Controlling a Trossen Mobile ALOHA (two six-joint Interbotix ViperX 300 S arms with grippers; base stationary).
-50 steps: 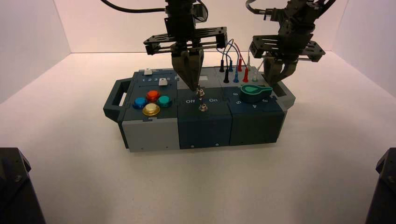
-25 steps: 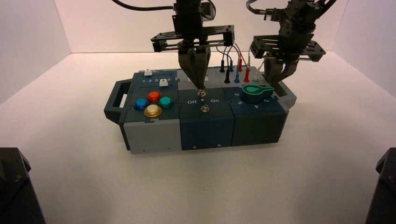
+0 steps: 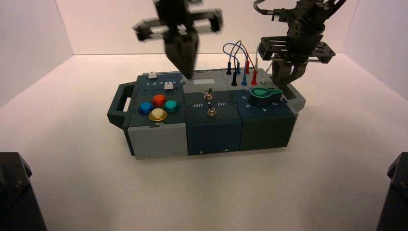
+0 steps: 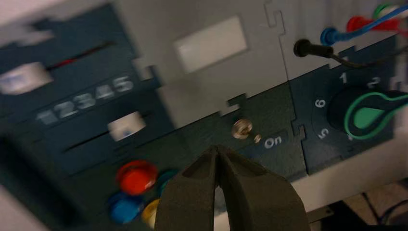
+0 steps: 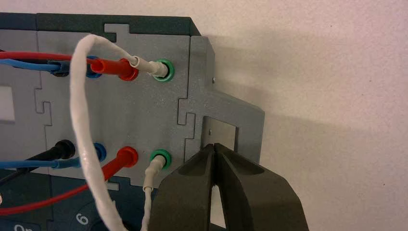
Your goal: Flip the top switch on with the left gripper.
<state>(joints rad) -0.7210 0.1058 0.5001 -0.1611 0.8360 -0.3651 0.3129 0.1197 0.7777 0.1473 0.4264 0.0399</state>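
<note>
The top switch [image 3: 208,94] is a tiny silver toggle on the box's dark middle panel, between the lettering "Off" and "On". In the left wrist view, the top switch [image 4: 242,129] has its lever tip leaning toward "On". My left gripper [image 3: 187,75] is shut and empty. It hangs raised above the box's back, left of the switch and clear of it, and also shows in the left wrist view [image 4: 217,148]. My right gripper [image 3: 286,82] is shut and idle over the box's right end, above a grey tab [image 5: 219,132].
A second toggle [image 3: 210,112] sits just in front of the top one. Coloured round buttons [image 3: 157,114] and two sliders [image 3: 168,85] are on the box's left part. A green knob [image 3: 263,95] and plugged wires [image 3: 240,62] are on its right part. The box [image 3: 159,139] has a handle [image 3: 118,103] on the left.
My left gripper was at the top switch with its tip on the lever and moving right. It has now lifted up and back to the left, away from the switch.
</note>
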